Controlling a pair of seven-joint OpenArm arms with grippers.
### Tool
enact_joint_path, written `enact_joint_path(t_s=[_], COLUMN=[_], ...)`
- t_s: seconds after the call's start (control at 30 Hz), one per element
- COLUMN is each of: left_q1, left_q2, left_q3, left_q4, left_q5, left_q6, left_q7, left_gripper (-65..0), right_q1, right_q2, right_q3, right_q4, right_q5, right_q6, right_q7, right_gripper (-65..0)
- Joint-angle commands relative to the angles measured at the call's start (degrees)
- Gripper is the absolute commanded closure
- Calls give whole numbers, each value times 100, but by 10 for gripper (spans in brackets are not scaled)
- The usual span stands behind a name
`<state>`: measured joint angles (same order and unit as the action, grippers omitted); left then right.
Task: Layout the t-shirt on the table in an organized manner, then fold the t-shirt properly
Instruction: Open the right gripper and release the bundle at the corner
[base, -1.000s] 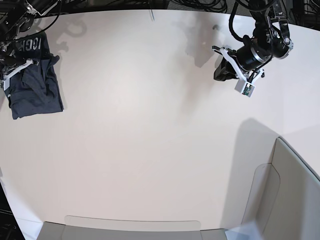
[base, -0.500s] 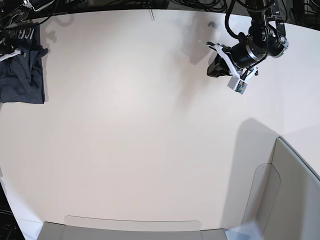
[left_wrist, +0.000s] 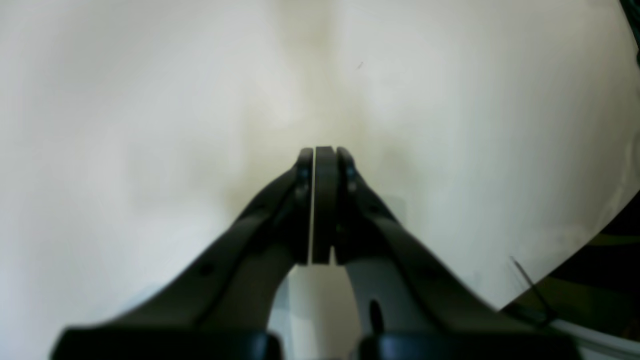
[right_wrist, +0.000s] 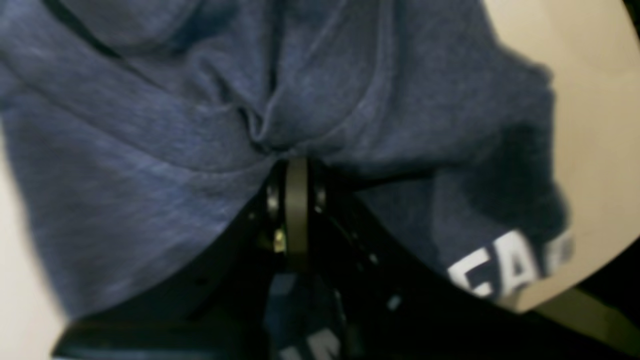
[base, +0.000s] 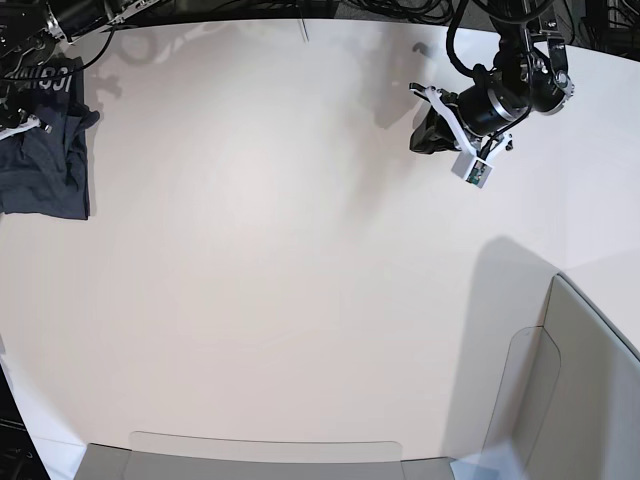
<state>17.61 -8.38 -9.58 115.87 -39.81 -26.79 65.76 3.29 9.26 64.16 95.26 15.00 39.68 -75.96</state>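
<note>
— What is the right hand (right_wrist: 296, 172) doing?

— Its two black fingers are pinched tight on a gathered fold of the dark navy-blue heathered cloth t-shirt (right_wrist: 165, 125), which bunches into creases right at the fingertips. In the right wrist view the fabric fills most of the frame, with white block lettering at the lower right.

— And where does the shirt sit overall?

— At the far upper left of the base view — a crumpled heap (base: 45, 160) at the left edge of the large smooth off-white table (base: 300, 280), lettering at its top.

— The left hand?

— The left hand (left_wrist: 320, 165) is clenched on nothing, its dark fingers pressed together with only a hairline gap, above bare table (left_wrist: 150, 100). In the base view it (base: 428, 130) is at the upper right, well apart from the shirt.

— Anything else?

— Grey translucent plastic bin walls (base: 560, 390) at the lower right and along the bottom edge.
</note>
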Motion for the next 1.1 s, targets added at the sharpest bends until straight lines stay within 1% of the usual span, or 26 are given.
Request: enact_joint_path(t_s=[0.0,0.1,0.23,0.27,0.33,0.43,0.57,0.67,0.87,1.0,1.07], left_q1=[-7,-7,-33,-33,-33,-42,-42,-42,-68,-112,-156], left_q2=[-28,-28,-28,-28,-28,-19,-37,-63,-80,-89,-221], left_q3=[-22,-13,-13,-13,-13,-13,-13,-39,-75,-83,-198], left_q4=[118,118,118,118,118,109,118,136,232,303,311], left_q5=[-111,-111,-111,-111,-111,-111,-111,-111,-102,-102,-102], left_q6=[-16,-16,-16,-16,-16,-16,-16,-16,-16,-16,-16], left_q7=[-101,-101,-101,-101,-101,-101,-136,-154,-162,-171,-171], left_gripper=[0,0,0,0,0,0,0,0,0,0,0], right_q1=[27,-149,-289,-325,-377,-439,-676,-861,-1081,-1212,-1239], right_q2=[116,99,-95,-104,-236,-376,-490,-490,-455,-447,-447], right_q3=[6,-3,-29,-47,-100,-442,-1155,-1752,-2878,-3141,-3185], right_q4=[342,904,1467,1555,1617,1625,1634,1757,2153,2162,2162], right_q5=[227,605,1115,1212,1405,1431,1563,1713,1730,1730,1730], right_q6=[32,32,32,32,32,32,32,32,32,32,32], right_q7=[-21,-21,-21,-21,-30,-30,-21,-12,-4,5,5], right_gripper=[0,0,0,0,0,0,0,0,0,0,0])
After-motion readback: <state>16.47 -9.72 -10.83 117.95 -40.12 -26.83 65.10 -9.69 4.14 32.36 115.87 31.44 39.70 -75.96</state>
